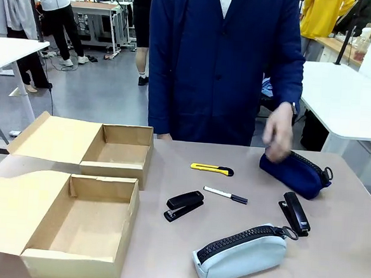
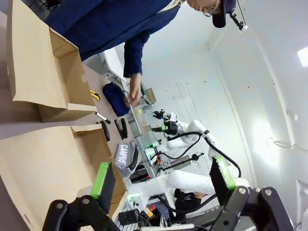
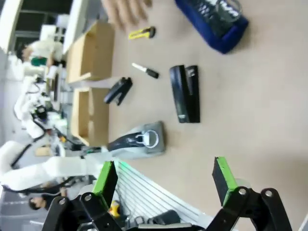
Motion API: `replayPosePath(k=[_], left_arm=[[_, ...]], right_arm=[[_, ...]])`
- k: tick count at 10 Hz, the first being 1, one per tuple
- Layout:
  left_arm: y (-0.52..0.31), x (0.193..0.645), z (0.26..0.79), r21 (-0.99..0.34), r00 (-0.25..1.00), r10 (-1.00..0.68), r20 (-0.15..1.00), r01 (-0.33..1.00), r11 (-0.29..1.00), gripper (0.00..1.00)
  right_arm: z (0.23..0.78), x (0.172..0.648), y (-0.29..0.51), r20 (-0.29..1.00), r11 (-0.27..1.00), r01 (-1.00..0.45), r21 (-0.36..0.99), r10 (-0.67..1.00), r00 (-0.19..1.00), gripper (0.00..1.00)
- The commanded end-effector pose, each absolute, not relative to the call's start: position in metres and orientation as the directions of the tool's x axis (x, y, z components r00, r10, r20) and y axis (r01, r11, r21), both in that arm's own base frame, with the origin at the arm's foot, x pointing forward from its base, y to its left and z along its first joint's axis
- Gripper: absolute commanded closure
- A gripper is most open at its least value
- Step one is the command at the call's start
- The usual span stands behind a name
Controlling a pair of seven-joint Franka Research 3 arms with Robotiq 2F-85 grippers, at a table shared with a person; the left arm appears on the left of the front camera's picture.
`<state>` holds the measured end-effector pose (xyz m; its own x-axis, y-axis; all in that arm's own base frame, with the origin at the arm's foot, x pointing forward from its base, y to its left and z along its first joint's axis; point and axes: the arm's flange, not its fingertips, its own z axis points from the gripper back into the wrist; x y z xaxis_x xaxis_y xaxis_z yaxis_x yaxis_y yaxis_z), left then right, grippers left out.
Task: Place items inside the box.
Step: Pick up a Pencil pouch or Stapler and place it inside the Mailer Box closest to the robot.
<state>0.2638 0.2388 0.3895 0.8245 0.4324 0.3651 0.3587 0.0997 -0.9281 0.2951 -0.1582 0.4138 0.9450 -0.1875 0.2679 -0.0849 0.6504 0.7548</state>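
Note:
Two open cardboard boxes stand at the table's left, a near box [image 1: 77,227] and a far box [image 1: 111,150]. To their right lie a yellow utility knife [image 1: 212,169], a white-and-black marker [image 1: 226,194], a black stapler [image 1: 184,206], a second stapler [image 1: 295,213] and a pale grey-blue pouch [image 1: 241,254]. The person's hand [image 1: 278,129] moves in the air near the navy pouch [image 1: 294,173] at the far right. My left gripper [image 2: 162,177] is open, short of the near box [image 2: 48,159]. Over the table's right part, my right gripper [image 3: 165,177] is open and empty, short of the second stapler [image 3: 185,94].
The person in a dark blue coat [image 1: 223,59] stands at the far edge. Both boxes have their lid flaps [image 1: 12,209] folded out to the left. Bare tabletop [image 1: 343,252] lies at the front right. Other white tables and people show behind.

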Motion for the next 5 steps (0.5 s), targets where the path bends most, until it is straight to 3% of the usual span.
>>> replayPosePath(k=[1,3,5], left_arm=[[0.239,0.261,0.389,-0.917,0.812,0.436,0.388,0.389,0.092,0.0],[0.239,0.261,0.389,-0.917,0.812,0.436,0.388,0.389,0.092,0.0],[0.239,0.261,0.389,-0.917,0.812,0.436,0.388,0.389,0.092,0.0]], right_arm=[[0.395,0.215,-0.201,0.314,0.647,-0.015,0.763,-0.35,0.882,0.0],[0.4,0.155,-0.276,0.35,0.64,0.089,0.763,-0.525,0.776,0.0],[0.404,0.134,-0.297,0.383,0.594,0.059,0.802,-0.588,0.713,0.0]])
